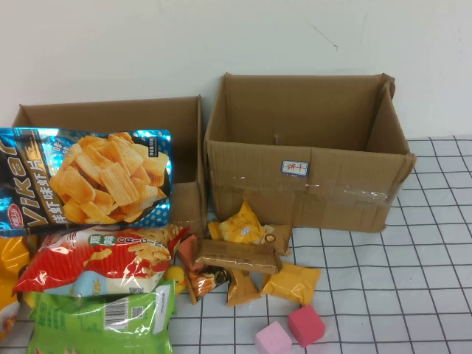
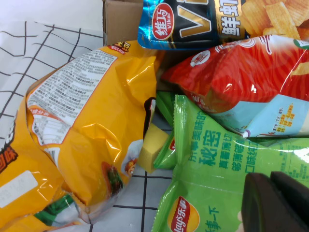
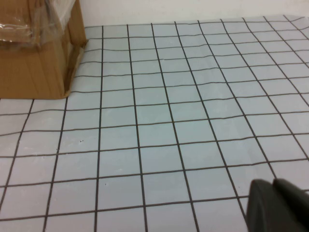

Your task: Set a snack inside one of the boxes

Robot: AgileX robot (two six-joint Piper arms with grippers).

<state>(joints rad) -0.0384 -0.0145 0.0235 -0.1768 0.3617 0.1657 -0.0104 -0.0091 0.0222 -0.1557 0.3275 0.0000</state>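
Note:
Two open cardboard boxes stand at the back: a small one [image 1: 110, 122] on the left and a larger one [image 1: 310, 162] to its right. Snack bags lie at the front left: a blue Vikar bag [image 1: 88, 181], a red bag [image 1: 96, 258], a green Lay's bag [image 1: 103, 321] and a yellow bag [image 2: 82, 135]. Small wrapped snacks [image 1: 240, 258] lie before the larger box. Neither gripper shows in the high view. My left gripper [image 2: 268, 180] is shut and empty held high in front of the green Lay's bag [image 2: 217, 179]. My right gripper [image 3: 271, 185] is shut and empty above bare tablecloth.
Two pink cubes [image 1: 289, 333] sit at the front edge, and a yellow cube [image 2: 152, 151] lies between the bags. The gridded tablecloth [image 3: 169, 121] stretches to the right of the larger box, whose corner [image 3: 38, 63] shows in the right wrist view.

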